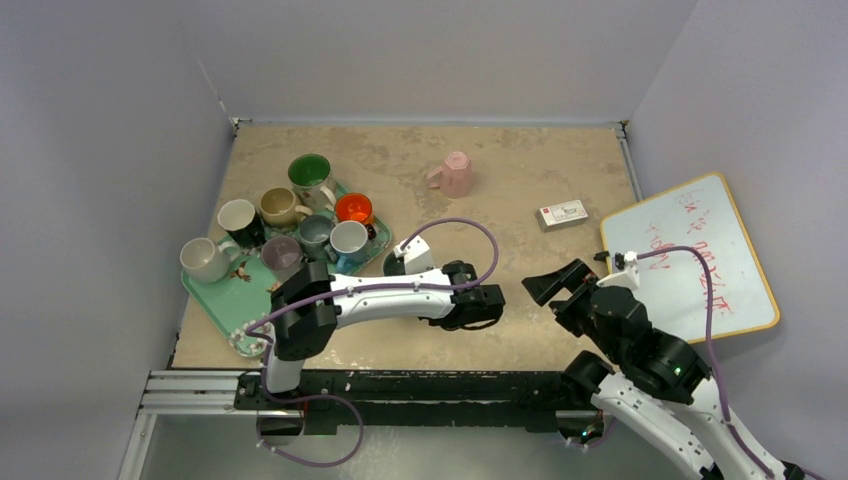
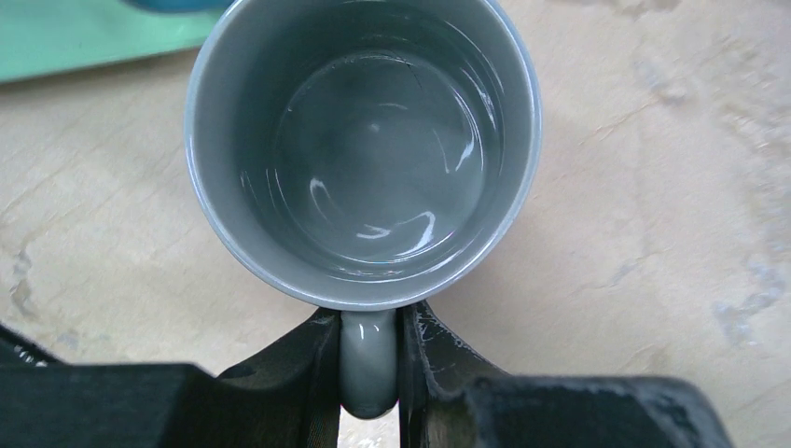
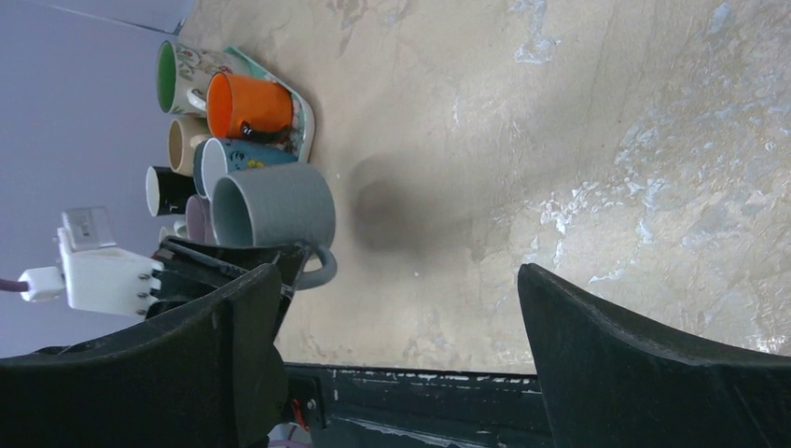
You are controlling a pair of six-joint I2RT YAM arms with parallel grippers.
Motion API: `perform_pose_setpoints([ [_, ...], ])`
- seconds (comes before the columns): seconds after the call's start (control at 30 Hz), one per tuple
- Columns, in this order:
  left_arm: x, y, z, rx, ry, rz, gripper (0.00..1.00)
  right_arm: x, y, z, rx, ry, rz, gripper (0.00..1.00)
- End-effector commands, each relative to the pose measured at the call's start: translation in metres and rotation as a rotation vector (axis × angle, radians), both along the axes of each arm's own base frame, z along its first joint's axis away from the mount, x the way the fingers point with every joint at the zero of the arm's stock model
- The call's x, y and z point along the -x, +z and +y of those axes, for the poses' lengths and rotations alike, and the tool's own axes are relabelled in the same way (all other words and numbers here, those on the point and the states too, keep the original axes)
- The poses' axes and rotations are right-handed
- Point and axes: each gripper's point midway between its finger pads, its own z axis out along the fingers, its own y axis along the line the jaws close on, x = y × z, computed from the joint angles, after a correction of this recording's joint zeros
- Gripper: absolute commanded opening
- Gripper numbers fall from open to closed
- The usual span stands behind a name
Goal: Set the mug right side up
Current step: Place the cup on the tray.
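The left pincer is clenching its black jaws on the loop handle of the glossy grey ceramic mug, one jaw pressing each side. The handle's lower end is showing between them. The mug is sitting mouth-up just beside the right edge of the mint-green plastic tray, over the mottled tan table. I can't tell whether its base is touching the table.

From overhead the pincer is hiding the handle, and only a dark part of the mug's mouth is showing. The mug's inside is catching bright glints, while its outer wall is looking duller from the side.

Beyond it the tray's mugs are overlapping one another. The orange mug and patterned blue mug are showing plainly, and the mauve mug is mostly covered.

The right pincer is hanging released. Its blunt dark fingers are spread wide and cut off by the frame, well apart from the grey mug. It is near the white dry-erase board, which is jutting past the table's edge.
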Motion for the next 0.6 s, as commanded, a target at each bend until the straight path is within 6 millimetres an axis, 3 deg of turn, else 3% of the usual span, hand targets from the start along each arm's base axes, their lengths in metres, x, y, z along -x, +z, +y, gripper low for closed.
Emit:
perform_pose_setpoints([
  [0.0,-0.036,0.087,0.026,-0.038,-0.01,-0.262,0.0,-0.003,0.005,0.001,0.0,-0.002,-0.009,0.99],
  [0.17,-0.061,0.112,0.062,-0.042,0.064,-0.272,0.0,-0.003,0.005,0.002,0.008,0.004,-0.011,0.99],
  [0.33,-0.082,0.132,0.118,-0.051,0.191,-0.283,0.0,-0.003,0.006,-0.001,0.015,-0.002,-0.019,0.99],
  [0.57,-0.081,0.154,0.201,-0.037,0.366,-0.321,0.0,-0.004,0.006,0.0,0.021,0.004,-0.022,0.99],
])
